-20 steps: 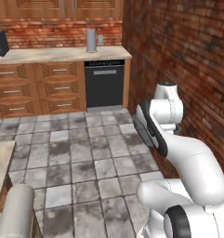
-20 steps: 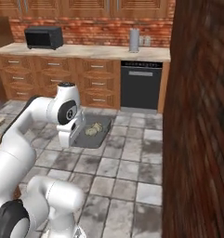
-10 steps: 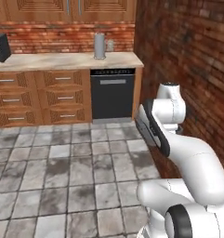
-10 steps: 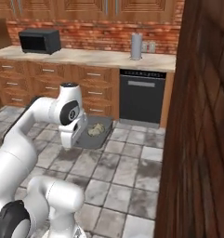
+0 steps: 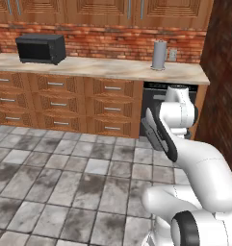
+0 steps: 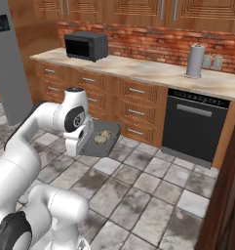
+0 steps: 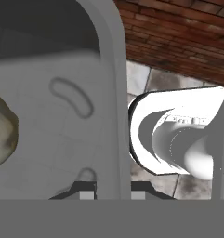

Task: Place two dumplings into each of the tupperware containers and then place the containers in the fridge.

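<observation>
Dark grey tupperware container point(image 6: 105, 141) — pinched by its rim between the gripper point(image 7: 112, 189) fingers, carried level above the tiled floor point(image 6: 153, 195). Two dumplings point(image 6: 102, 137) inside (beige, side by side). Dishwasher point(image 6: 193, 128) beyond, well apart.

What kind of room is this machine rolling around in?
A home-style kitchen, computer-rendered: a black microwave sits on a stone counter above wooden drawers, with a black dishwasher built in beside them, under a brick wall.

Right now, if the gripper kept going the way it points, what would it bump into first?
The dark grey tray itself: the gripper is already shut on its rim. Beyond it, probably the wooden drawers, though depth is unclear.
</observation>
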Motion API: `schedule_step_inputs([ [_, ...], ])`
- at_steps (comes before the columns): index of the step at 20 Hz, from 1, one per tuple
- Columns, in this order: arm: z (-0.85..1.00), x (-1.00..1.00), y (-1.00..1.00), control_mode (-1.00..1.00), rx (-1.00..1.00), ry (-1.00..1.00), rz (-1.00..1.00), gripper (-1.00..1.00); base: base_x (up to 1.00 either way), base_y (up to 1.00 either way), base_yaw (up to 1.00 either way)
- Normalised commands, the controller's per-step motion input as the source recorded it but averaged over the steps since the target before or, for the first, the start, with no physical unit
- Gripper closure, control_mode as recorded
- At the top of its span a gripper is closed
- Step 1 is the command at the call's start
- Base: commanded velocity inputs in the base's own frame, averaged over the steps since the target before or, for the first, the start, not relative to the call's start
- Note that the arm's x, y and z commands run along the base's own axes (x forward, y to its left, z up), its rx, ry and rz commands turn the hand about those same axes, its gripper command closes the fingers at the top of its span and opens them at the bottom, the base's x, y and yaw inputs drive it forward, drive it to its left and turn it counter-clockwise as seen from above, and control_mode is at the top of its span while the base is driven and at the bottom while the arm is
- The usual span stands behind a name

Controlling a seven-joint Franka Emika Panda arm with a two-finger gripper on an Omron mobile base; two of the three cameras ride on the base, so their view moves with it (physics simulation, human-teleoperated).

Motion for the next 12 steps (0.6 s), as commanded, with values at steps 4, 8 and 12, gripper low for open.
schedule_step_inputs([
  [4, 0.0, 0.0, 0.0, 1.0, 0.0, 0.0, 0.0, 1.0, 1.0, 0.0, 0.48],
  [8, 0.0, 0.0, 0.0, 1.0, 0.0, 0.0, 0.0, 1.0, 1.0, -0.01, 0.49],
  [12, 0.0, 0.0, 0.0, 1.0, 0.0, 0.0, 0.0, 1.0, 1.0, -0.05, 0.54],
])
